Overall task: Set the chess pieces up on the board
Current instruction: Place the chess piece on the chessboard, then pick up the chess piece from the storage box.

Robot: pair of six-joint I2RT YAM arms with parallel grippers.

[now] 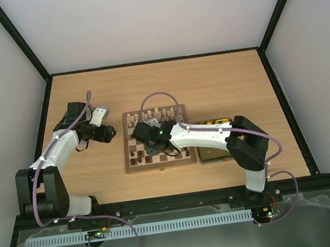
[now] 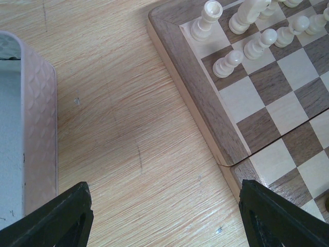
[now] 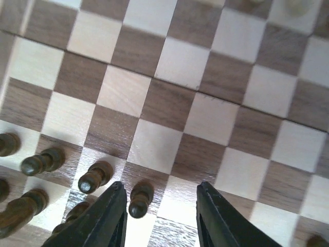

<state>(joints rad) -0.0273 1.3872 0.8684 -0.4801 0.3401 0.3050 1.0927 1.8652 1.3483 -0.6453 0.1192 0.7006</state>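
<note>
If I lift my right gripper (image 3: 162,188) carelessly, a finger could clip the dark pawn (image 3: 140,199) and tip it into the other dark pieces (image 3: 95,177) crowded just beside it. My jaws stand partly apart, gripping nothing. The pawn stands upright on the board (image 3: 169,103) between them, close by one finger, though I cannot tell whether it is touching. My left gripper (image 2: 165,188) hangs wide and empty over the table (image 2: 128,128), beside the board's edge.

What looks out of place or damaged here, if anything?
Nothing clearly stands out. The pale pieces stand upright on their squares. The split in the board's rim runs on as a seam across the checks: a fold, not damage. The dark pieces seem to lean, likely just camera angle.
</note>
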